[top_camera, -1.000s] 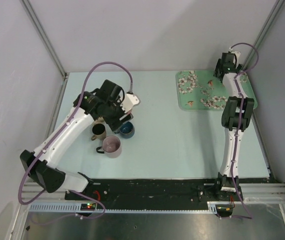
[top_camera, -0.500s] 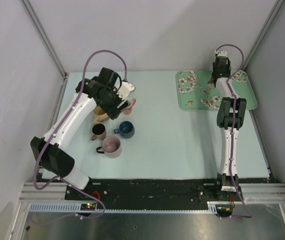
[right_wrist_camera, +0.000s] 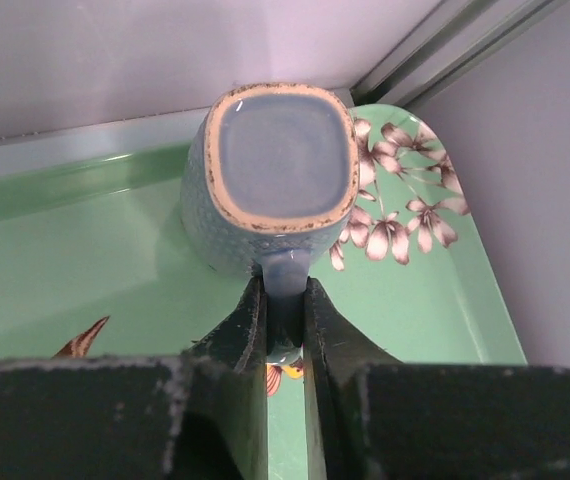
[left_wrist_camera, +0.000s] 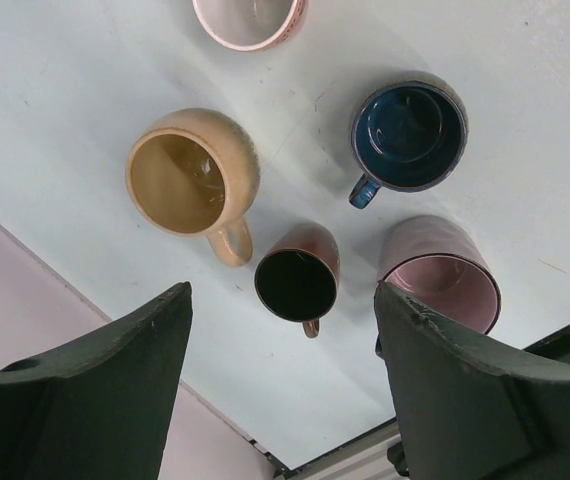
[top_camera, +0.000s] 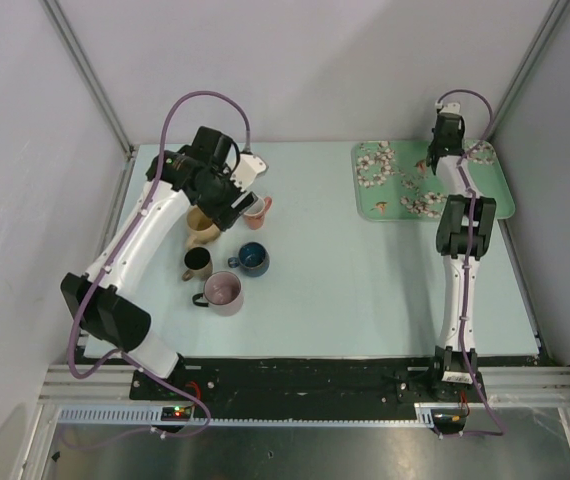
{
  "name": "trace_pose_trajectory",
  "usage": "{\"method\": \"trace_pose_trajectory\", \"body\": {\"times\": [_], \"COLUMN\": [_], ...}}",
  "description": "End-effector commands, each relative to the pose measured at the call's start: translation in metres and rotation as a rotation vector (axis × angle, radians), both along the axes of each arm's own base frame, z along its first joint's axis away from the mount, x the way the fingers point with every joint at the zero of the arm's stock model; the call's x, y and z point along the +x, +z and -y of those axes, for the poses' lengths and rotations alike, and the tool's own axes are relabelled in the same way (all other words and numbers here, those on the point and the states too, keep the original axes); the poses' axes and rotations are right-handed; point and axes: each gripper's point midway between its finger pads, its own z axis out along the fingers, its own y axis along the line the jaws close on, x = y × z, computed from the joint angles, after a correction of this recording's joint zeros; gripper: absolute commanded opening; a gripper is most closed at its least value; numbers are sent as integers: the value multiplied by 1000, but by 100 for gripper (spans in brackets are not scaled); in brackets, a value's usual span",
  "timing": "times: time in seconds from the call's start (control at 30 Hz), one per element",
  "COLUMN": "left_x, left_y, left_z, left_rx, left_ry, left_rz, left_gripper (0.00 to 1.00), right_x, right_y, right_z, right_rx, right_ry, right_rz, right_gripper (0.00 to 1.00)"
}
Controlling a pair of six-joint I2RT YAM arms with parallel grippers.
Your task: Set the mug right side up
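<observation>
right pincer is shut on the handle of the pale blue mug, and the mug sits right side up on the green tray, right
No: the mug is upside down, base up, as the right wrist view shows. The right pincer is indeed shut on its handle, and the mug sits on the green tray.

Two arms out, one pinching
Left arm (top_camera: 145, 235) bends forward, left gripper (left_wrist_camera: 281, 292) spread wide, facing down. Right arm (top_camera: 462, 270) stretches far back, right gripper (right_wrist_camera: 285, 300) clamped on the mug (right_wrist_camera: 280, 160) handle.
</observation>
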Motion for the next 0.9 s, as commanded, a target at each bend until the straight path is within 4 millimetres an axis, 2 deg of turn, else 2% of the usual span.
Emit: {"method": "trace_pose_trajectory", "body": {"times": [0.0,0.07,0.17,0.2,0.23,0.27,0.3,0.33,0.37,0.4,0.47,0.53,0.63,0.67,0.77,0.87], "left_x": [5,4,4,3,3,2,0,-2,-5,-8,-17,-27,-40,-43,-57,-73], "left_y": [20,23,28,29,32,34,36,39,44,50,67,91,141,157,213,256], "left_z": [-1,0,4,7,11,15,20,24,30,34,49,64,86,91,106,117], "left_rx": [-13,-27,-55,-77,-99,-124,-155,-181,-219,-255,-362,-486,-658,-706,-856,-990], "left_ry": [2,5,17,15,18,19,18,16,8,0,-34,-81,-167,-182,-260,-325], "left_rz": [54,58,63,58,57,53,48,44,39,40,35,28,61,73,137,159], "left_gripper": [78,79,80,80,80,80,81,83,85,88,94,98,99,100,100,100], "right_x": [-3,-12,-28,-35,-42,-49,-57,-63,-71,-79,-100,-123,-168,-181,-236,-291], "right_y": [50,79,107,127,130,149,152,171,178,195,210,240,300,310,362,400], "right_z": [3,0,-14,-19,-25,-30,-37,-43,-51,-59,-77,-100,-145,-157,-221,-273], "right_rx": [87,160,317,355,397,424,467,494,537,574,617,639,696,723,815,950], "right_ry": [-18,-9,23,41,55,69,78,94,108,119,149,203,318,357,539,705], "right_rz": [122,178,248,292,305,348,361,407,428,470,518,591,691,706,793,863], "right_gripper": [0,0,0,0,0,0,0,0,0,0,0,0,0,0,0,0]}}
